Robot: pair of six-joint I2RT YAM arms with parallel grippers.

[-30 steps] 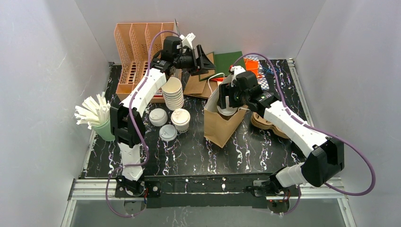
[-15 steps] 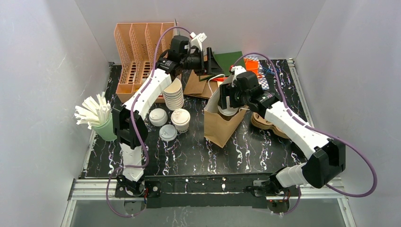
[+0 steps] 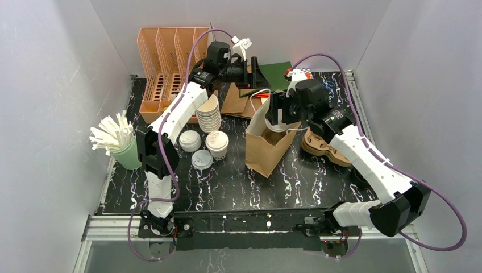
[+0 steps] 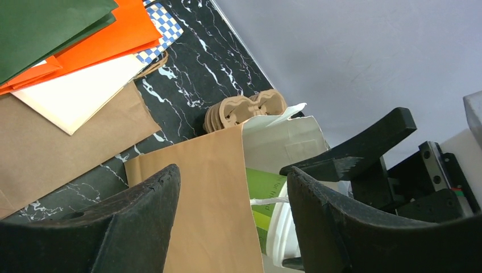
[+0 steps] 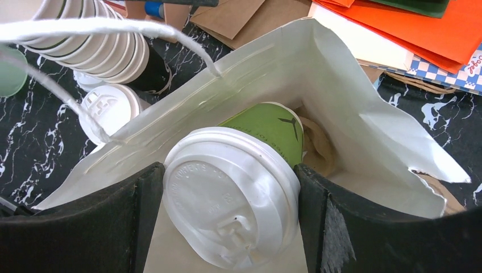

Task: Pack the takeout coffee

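Observation:
My right gripper [image 3: 277, 115] is shut on a green-walled takeout coffee cup [image 5: 273, 128] by its white sip lid [image 5: 227, 199]. It holds the cup tilted inside the mouth of an open brown paper bag [image 3: 267, 149], whose white inside [image 5: 335, 74] surrounds the cup. My left gripper [image 3: 256, 71] is open and empty, in the air behind the bag. Its view looks down on the bag's brown side [image 4: 210, 193] and the green cup [image 4: 262, 199]. A second, white-walled cup with a pale top [image 3: 217, 143] stands on the table left of the bag.
A tall stack of lidless cups [image 3: 208, 112] and two loose lids [image 3: 190, 140] [image 3: 202, 160] sit left of the bag. Flat paper bags [image 3: 273, 74] lie at the back, cardboard carriers [image 3: 321, 145] to the right. An orange file rack [image 3: 165, 57] and stirrer cup [image 3: 116, 139] stand left.
My right gripper has lifted slightly and shifted back and to the right with the green cup at the bag's mouth. My left gripper has swung right, toward the bag.

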